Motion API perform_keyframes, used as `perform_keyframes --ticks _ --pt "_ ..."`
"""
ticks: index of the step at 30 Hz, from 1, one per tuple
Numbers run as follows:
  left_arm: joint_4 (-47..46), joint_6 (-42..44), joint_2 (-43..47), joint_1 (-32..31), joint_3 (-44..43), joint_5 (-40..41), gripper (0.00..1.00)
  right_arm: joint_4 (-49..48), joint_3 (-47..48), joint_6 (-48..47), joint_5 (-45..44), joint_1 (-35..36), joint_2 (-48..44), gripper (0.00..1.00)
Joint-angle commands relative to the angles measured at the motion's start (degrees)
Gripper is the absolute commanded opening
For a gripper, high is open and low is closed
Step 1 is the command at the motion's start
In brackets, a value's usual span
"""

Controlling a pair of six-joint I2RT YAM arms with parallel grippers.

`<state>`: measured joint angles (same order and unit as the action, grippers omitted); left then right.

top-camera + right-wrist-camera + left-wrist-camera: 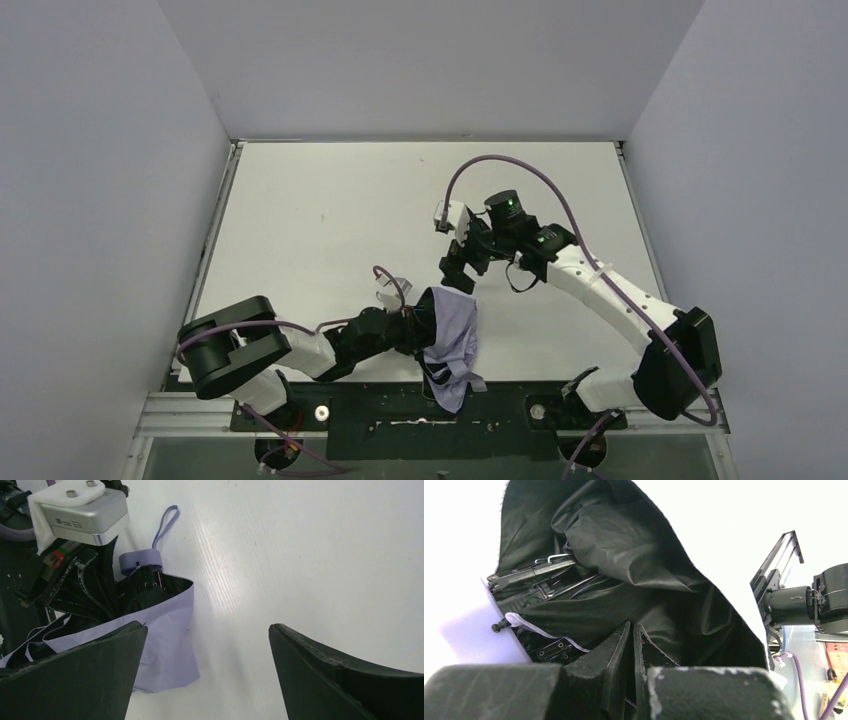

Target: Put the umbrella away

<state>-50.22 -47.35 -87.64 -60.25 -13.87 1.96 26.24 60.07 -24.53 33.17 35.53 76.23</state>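
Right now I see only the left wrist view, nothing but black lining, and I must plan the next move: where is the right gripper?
Observer: The right gripper is wide open and empty, just beyond the far end of the umbrella.
Operator: And the handle, is it free?
Observer: The handle lies on the table, with its wrist loop stretched out away from the canopy.

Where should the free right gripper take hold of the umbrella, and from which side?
Probably the small lavender handle: it looks rigid and pokes clear of the loosely folded umbrella. Come down from above, on the side away from the left gripper, which is closed in the black lining beside it.
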Motion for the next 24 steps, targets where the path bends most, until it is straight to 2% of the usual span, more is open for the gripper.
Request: perform_keyframes --ticks 1,4,11,17,24 --pt "7.68 2.86 -2.8 -1.07 1.08 1.9 0.06 8.57 3.73 1.79 4.33 -2.23 4.79 1.0" --pt "8.24 3.16 -2.96 -1.36 1.1 2.49 0.06 9.52 5.09 2.79 8.31 -4.61 9.18 1.0" --pt "10.66 4.62 -3.11 -2.12 0.04 3.56 0.05 12.78 7.39 2.48 13.11 -4.86 17.04 1.0" --pt "10.36 4.55 -3.24 -2.42 0.13 4.2 0.04 15.2 6.98 0.99 13.91 -3.26 18.88 1.0" --pt "10.67 4.38 -3.24 -2.59 0.1 5.0 0.04 18.09 5.27 -0.63 10.89 -0.13 18.42 1.0"
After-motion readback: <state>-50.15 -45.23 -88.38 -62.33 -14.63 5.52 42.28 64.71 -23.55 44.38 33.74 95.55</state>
